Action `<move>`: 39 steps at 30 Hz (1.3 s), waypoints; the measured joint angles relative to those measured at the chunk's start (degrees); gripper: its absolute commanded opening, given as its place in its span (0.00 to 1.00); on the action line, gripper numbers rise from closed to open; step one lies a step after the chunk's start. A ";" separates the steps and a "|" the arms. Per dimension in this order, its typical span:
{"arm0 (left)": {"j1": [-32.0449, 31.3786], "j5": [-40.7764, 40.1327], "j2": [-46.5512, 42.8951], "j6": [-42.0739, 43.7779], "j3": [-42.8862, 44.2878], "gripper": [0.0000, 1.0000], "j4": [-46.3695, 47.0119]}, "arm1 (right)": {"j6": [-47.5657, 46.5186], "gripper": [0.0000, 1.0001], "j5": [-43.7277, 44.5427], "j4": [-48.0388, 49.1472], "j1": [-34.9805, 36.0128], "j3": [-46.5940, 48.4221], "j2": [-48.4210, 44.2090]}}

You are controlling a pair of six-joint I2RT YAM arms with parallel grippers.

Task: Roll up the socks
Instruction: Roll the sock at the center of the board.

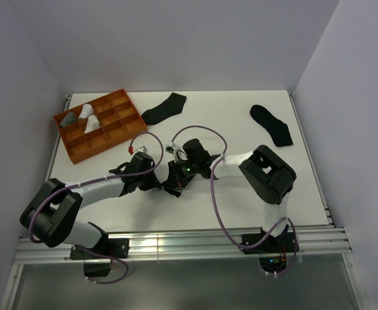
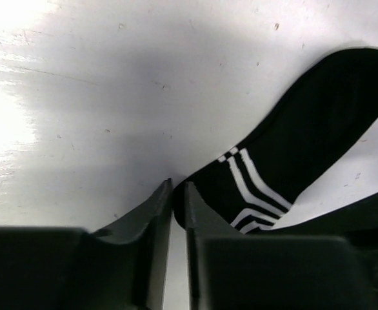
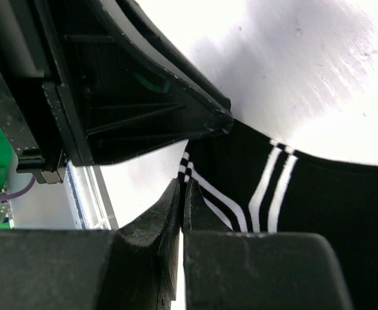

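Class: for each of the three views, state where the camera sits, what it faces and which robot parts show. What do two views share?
Top: above and behind the bases, looking down on the table; shows left arm, right arm, tray, black sock, second sock.
Left wrist: on the left arm, facing the table past the left gripper at the striped sock.
Right wrist: on the right arm, facing the table past the right gripper; the left gripper shows too.
Shared: both wrist views show the striped sock.

Table (image 1: 228, 194), orange tray (image 1: 110, 143) (left), far sock (image 1: 165, 108), right sock (image 1: 271, 124), striped sock (image 2: 305, 129)
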 measured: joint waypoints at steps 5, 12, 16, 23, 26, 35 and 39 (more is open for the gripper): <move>-1.05 -0.92 0.72 0.68 0.87 0.08 -1.44 | 1.70 0.00 -0.42 0.94 -0.90 -0.72 0.00; -1.46 -1.05 1.62 1.75 1.90 0.02 -1.97 | 4.48 0.00 -2.03 2.67 -3.08 -0.74 0.81; -1.60 -1.01 2.23 2.40 2.49 0.01 -1.97 | 5.14 0.00 -2.36 2.14 -4.35 -0.72 3.02; -1.68 -1.03 2.38 2.95 2.69 0.02 -2.01 | 6.99 0.00 -4.90 2.95 -6.03 -0.48 5.90; -1.73 -1.18 2.05 3.04 2.69 0.19 -2.54 | 7.45 0.00 -6.21 3.15 -6.67 -0.20 6.58; -1.77 -2.23 -10.14 -0.87 -2.54 0.82 -3.80 | 8.15 0.01 -6.75 3.08 -7.30 -0.15 6.67; -1.79 -1.77 -14.86 -3.85 -7.17 0.72 -0.70 | 8.61 0.03 -6.69 3.06 -7.30 -0.13 6.67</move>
